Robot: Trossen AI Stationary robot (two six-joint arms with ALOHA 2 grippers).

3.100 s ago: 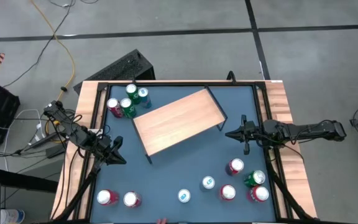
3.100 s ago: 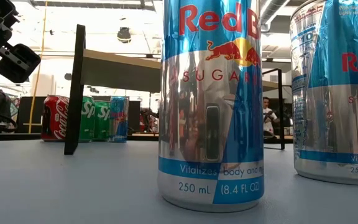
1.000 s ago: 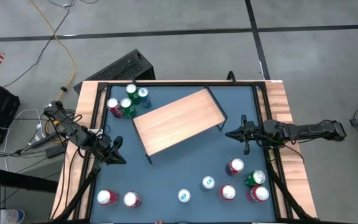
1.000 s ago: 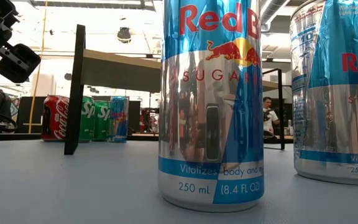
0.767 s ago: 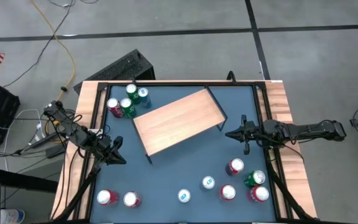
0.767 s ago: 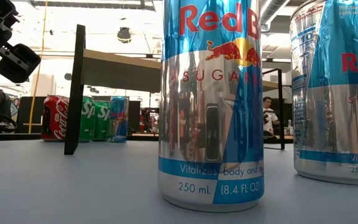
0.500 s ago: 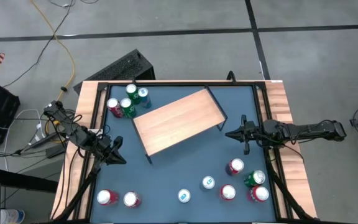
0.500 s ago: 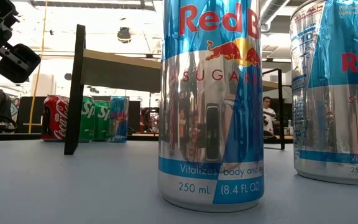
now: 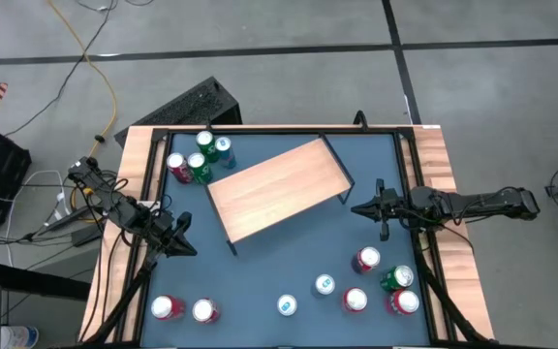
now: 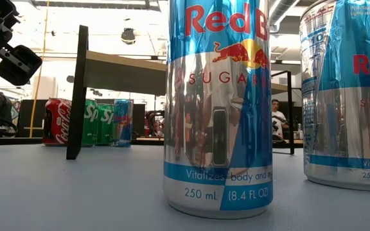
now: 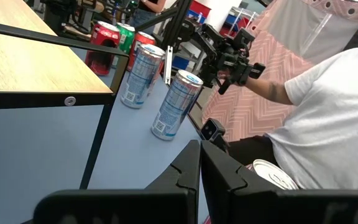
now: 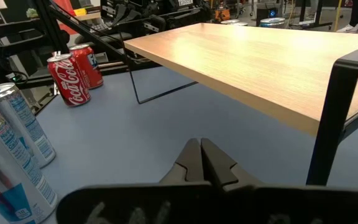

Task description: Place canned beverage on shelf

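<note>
So far nothing is placed: silver-topped cans [image 9: 324, 284] cluster along the frame's bottom, the left gripper [image 9: 184, 246] at lower left and right gripper [image 9: 361, 208] at right both pressed together and empty, the light wooden black-legged shelf [image 9: 275, 187] bare at centre, more cans [image 9: 200, 160] upper left.

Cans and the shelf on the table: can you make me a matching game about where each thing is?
Things:
1. shelf
2. left gripper
3. right gripper
4. green can

Places or states:
A. shut, at the table's left side
B. among cans near the table's right front corner
C. middle of the table, nothing on top
D. shut, just right of the shelf

Pairs: 1-C, 2-A, 3-D, 4-B
</note>
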